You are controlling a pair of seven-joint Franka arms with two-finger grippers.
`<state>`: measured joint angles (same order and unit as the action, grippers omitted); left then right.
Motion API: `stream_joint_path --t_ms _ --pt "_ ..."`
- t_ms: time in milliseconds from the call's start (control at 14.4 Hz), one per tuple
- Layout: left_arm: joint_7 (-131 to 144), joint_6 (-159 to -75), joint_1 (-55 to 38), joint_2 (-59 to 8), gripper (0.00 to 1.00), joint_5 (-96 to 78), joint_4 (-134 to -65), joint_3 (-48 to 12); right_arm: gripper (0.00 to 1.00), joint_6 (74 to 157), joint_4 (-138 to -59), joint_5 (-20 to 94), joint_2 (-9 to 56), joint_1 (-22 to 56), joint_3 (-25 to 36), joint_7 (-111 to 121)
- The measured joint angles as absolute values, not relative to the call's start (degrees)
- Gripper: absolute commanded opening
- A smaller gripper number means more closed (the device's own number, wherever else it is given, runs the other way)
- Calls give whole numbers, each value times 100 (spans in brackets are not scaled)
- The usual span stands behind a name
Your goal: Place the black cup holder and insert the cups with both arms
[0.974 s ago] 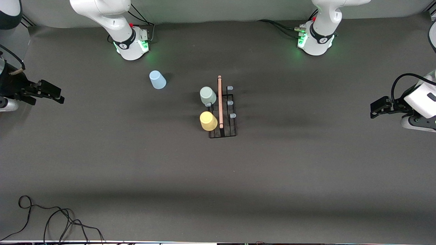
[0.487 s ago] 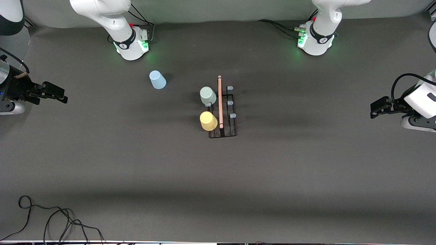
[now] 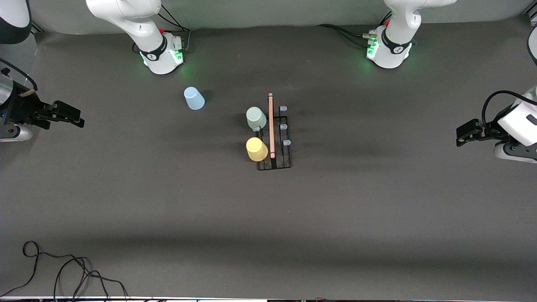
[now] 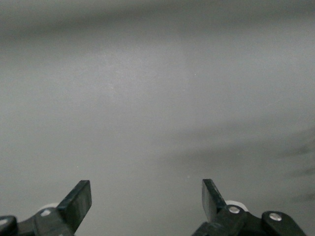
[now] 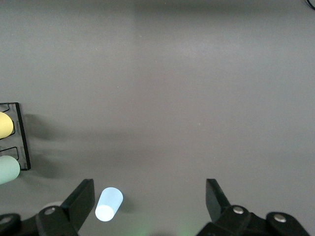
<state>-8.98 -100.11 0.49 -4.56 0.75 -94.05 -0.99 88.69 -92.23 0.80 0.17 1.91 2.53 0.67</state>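
Loose black cable (image 3: 63,272) is seen at the table's near edge, toward the right arm's end; not part of the task.

Black cup holder (image 3: 275,161) is placed mid-table, its light wooden rod (image 3: 271,126) running near-to-far along the top. Placement step is judged done.

Yellow cup (image 3: 256,149) is seated upside down on the nearest prong on the side facing the right arm's end. Mint green cup (image 3: 255,118) is seated the same way, just farther along the same side. One free prong tip (image 3: 256,128) is seen between them. Three prongs (image 3: 283,126) on the side facing the left arm's end are bare.

Light blue cup (image 3: 194,98) is left upside down on the table, well apart from the holder, farther from the camera and toward the right arm's base (image 3: 161,56). It is also seen in the right wrist view (image 5: 109,204).

Right gripper (image 3: 74,122) is held over the table's edge at its own end, fingers apart, empty. Left gripper (image 3: 460,139) is held over its own end, fingers spread wide in the left wrist view (image 4: 145,196), empty; this arm is waiting.

Progress is judged at two of three cups inserted. Remaining: blue cup to be picked, likely by the right arm, and set on a free prong.
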Motion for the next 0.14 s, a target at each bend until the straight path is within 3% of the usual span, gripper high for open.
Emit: stream_joint_path --t_ms 139 --pt "-898 -10011 40 -460 100 75 -9405 -105 100 8869 -9221 80 17 191 258 67"
